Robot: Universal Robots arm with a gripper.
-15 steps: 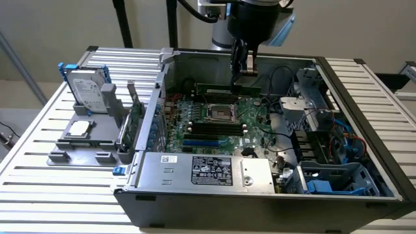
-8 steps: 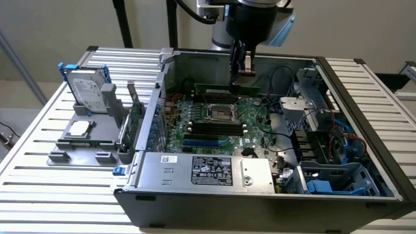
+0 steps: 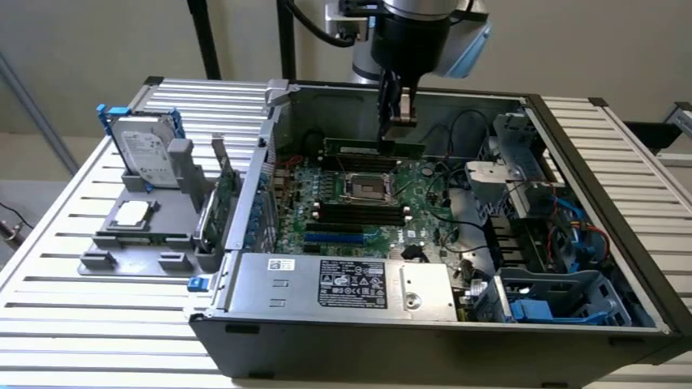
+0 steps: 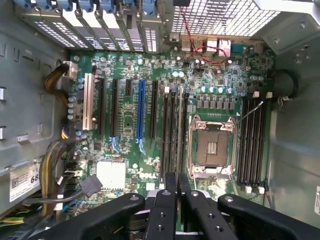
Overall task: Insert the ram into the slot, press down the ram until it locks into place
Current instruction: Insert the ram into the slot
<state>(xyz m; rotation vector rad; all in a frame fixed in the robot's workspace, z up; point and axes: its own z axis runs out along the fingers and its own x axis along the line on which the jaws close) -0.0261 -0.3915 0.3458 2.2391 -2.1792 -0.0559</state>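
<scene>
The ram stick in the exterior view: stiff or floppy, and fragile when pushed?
The ram stick is probably stiff: it hangs straight below the gripper, with no sag. It looks thin and light, so it is likely easy to lift. Being so narrow on edge, it may tilt if pushed off-centre.

Open-topped case [image 3: 519,101] on the slatted table [image 3: 65,267]: the way in from above stood clear over the motherboard [image 4: 127,125]. There the end effector [image 3: 397,128], closed on the ram [image 3: 373,148], hung above the slot bank on the near side of the processor socket with open air around it. The board was hemmed by the power supply [image 3: 335,284] on the near side, the drive cage [image 3: 519,158] and looped cables [image 3: 459,121] on the exterior view's right, and the bracket wall [image 3: 265,154] on its left. Low obstacles were the processor socket [image 4: 212,145] between two banks of black slots [image 4: 172,130], and a thin wire [image 4: 251,111] slanting over one end of the four-slot bank.
</scene>
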